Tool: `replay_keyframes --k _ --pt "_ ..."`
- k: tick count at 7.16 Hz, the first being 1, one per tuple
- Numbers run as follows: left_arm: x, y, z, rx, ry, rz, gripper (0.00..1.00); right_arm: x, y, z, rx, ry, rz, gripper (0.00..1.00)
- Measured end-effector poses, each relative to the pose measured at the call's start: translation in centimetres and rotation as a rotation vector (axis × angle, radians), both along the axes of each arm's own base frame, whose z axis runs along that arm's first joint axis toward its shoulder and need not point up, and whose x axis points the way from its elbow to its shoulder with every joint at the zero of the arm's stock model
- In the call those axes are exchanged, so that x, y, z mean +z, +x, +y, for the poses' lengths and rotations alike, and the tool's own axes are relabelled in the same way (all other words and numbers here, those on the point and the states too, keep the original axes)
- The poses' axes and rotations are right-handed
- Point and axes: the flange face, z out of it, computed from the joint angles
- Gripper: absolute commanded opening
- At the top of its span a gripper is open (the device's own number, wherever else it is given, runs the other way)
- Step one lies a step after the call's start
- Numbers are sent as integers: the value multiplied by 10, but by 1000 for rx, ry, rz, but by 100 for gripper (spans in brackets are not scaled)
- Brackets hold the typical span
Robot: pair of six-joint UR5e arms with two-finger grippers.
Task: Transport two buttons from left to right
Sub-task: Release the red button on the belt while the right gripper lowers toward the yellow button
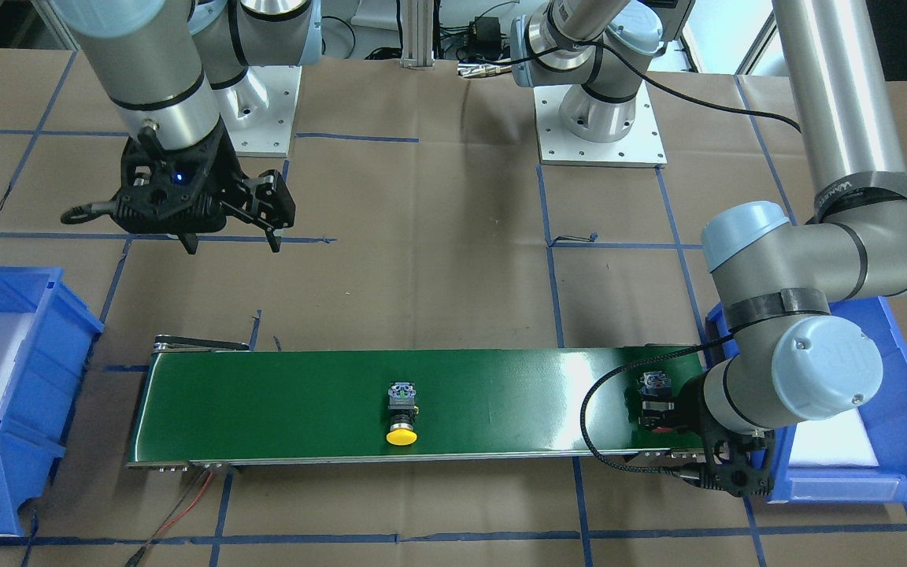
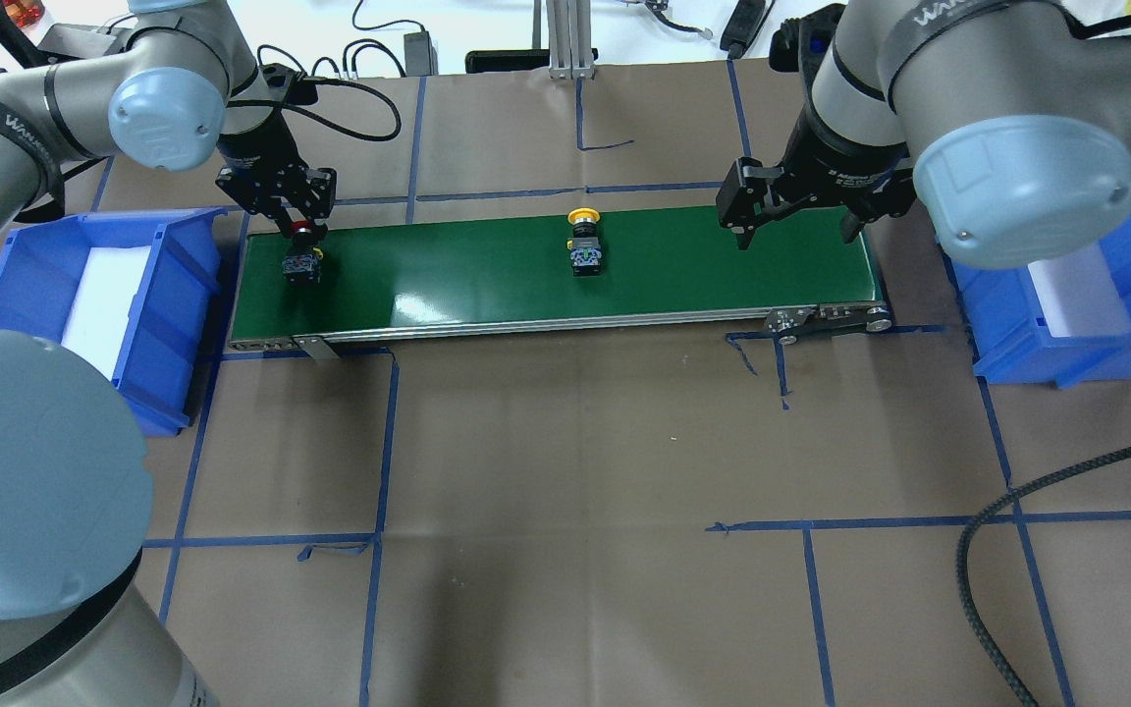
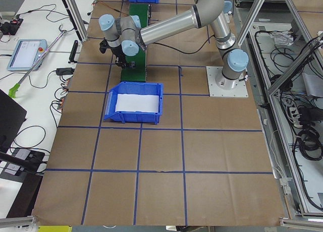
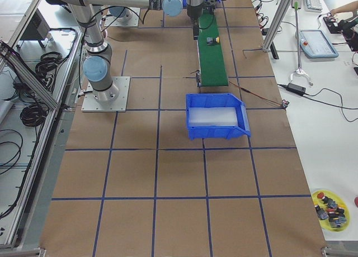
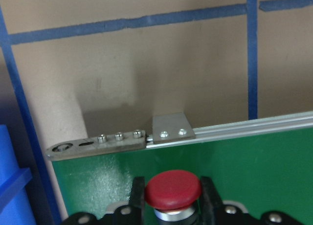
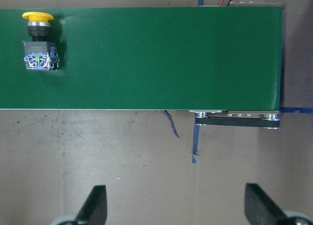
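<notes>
Risk: red button [image 2: 300,263] rolling off belt [image 2: 487,270] on uneven release.
Left gripper [image 2: 296,228]: clamped on red button, belt's left end.
Right gripper [image 6: 176,195]: spread, belt's right end.
Yellow button [image 2: 583,245]: mid-belt.

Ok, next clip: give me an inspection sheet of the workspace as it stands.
Surface: brown paper-covered table, blue tape grid; green conveyor belt.
Job's things: yellow mushroom-cap push button mid-belt; red mushroom-cap push button at belt's left end.
Clutter: left blue plastic bin; right blue plastic bin; yellow dish of spare buttons.
Grippers: left gripper shut on red button; right gripper open, empty, hovering near belt's right end.
Cables: black wrist cable loops over belt; red wires trail off its end.
Surroundings: tablet on side bench.
</notes>
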Motion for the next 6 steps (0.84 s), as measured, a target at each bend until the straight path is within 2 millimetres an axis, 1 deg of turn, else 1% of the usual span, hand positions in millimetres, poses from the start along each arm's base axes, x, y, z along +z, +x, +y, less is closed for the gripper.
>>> replay_keyframes --k 1,2,3,4,6 --pt "-1 0 3 0 5 0 19 -12 0 -8 0 15 2 100" --pt "-2 1 5 1 6 0 91 -17 1 -11 -1 23 3 100" --pt "-1 2 4 4 1 -1 100 -20 1 -12 -1 26 3 100" --pt "3 3 1 9 -19 -4 100 -22 1 -14 -2 26 3 100" --pt "23 5 -9 14 -72 -15 100 -35 1 -22 -3 31 3 100"
